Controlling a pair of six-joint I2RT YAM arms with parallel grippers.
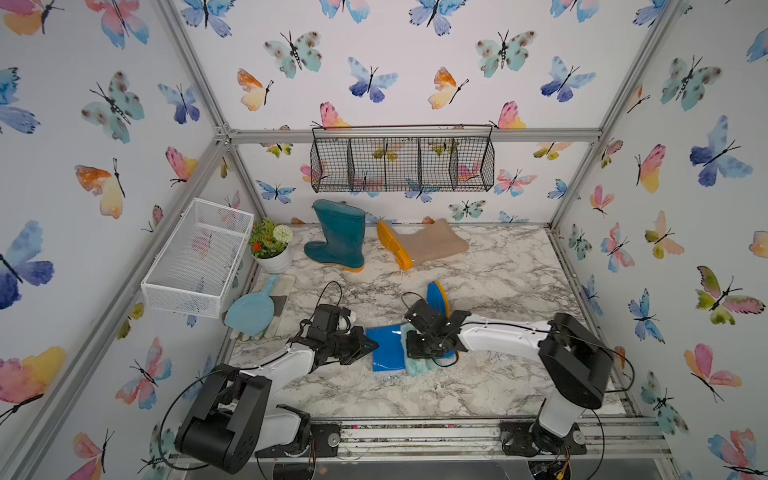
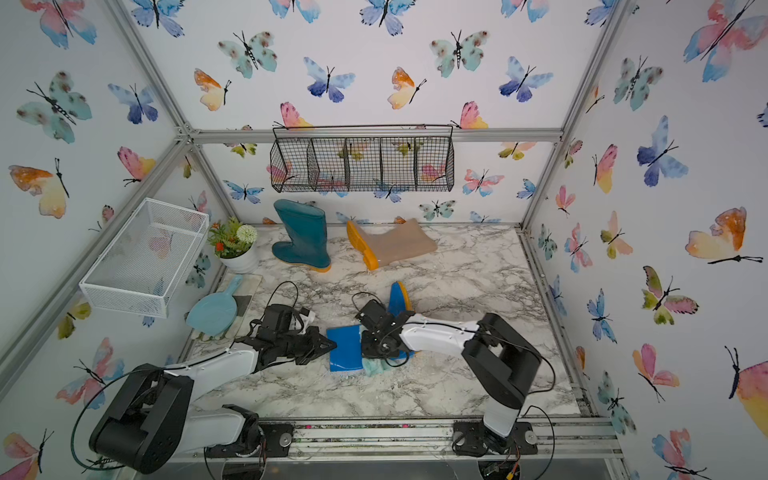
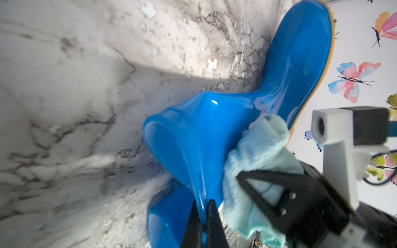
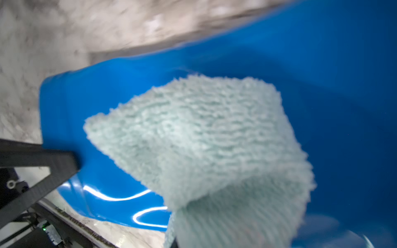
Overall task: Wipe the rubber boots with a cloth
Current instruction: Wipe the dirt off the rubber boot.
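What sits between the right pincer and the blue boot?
The cloth, held by the right pincer, lies against the shaft of the blue boot; clearest in the right wrist view.

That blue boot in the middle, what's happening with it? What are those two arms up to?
The robot is wiping it. The left gripper pinches the rim of the blue boot, which lies on its side on the marble table, apparently to steady it. The right gripper holds a fuzzy pale green cloth pressed against the boot's leg. A teal boot stands upright at the back and a beige boot lies on its side beside it; neither arm touches them.
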